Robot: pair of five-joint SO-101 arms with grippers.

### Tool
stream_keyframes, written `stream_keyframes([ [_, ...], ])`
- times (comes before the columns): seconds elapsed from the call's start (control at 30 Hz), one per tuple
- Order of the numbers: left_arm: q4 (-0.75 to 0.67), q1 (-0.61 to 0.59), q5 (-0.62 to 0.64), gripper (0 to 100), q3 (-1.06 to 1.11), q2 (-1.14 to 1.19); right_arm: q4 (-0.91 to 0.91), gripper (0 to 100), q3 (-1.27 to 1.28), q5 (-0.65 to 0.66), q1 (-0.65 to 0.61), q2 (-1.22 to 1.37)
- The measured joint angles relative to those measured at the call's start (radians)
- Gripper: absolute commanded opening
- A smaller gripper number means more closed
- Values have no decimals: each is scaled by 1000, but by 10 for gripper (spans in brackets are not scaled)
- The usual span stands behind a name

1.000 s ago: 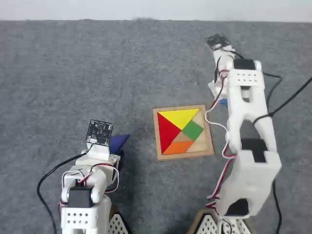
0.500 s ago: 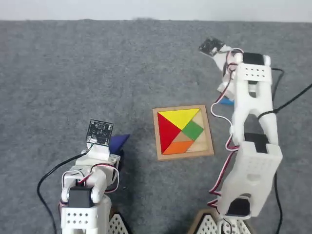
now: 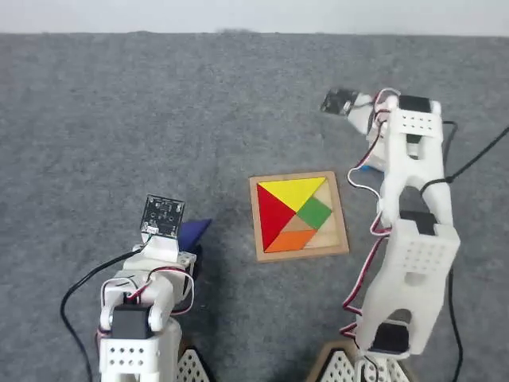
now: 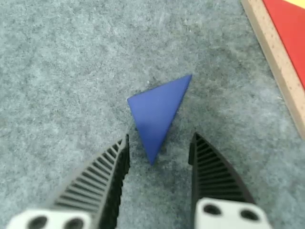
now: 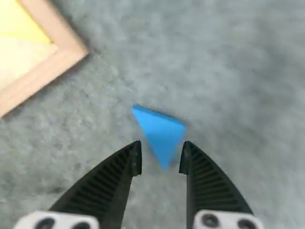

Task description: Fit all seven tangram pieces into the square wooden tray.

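The square wooden tray (image 3: 303,251) lay mid-frame in the high view on the grey bench (image 3: 119,119), with four coloured pieces (image 3: 272,215) seated and bare wood along its right side. A dark blue triangle (image 4: 157,112) lay left of the tray, its tip between the widely parted jaws of the empty left hand (image 4: 160,138). A light blue triangle (image 5: 161,132) lay at the tray's upper right, one corner between the empty right hand's (image 5: 160,144) less widely parted jaws. This looked like a pickup step. The next move would call for closing squarely on a triangle.
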Motion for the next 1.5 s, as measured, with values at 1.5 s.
stream_keyframes([
  [1.5,0,0,0,200,0,0,302,7,-68,-446,-81,-189],
])
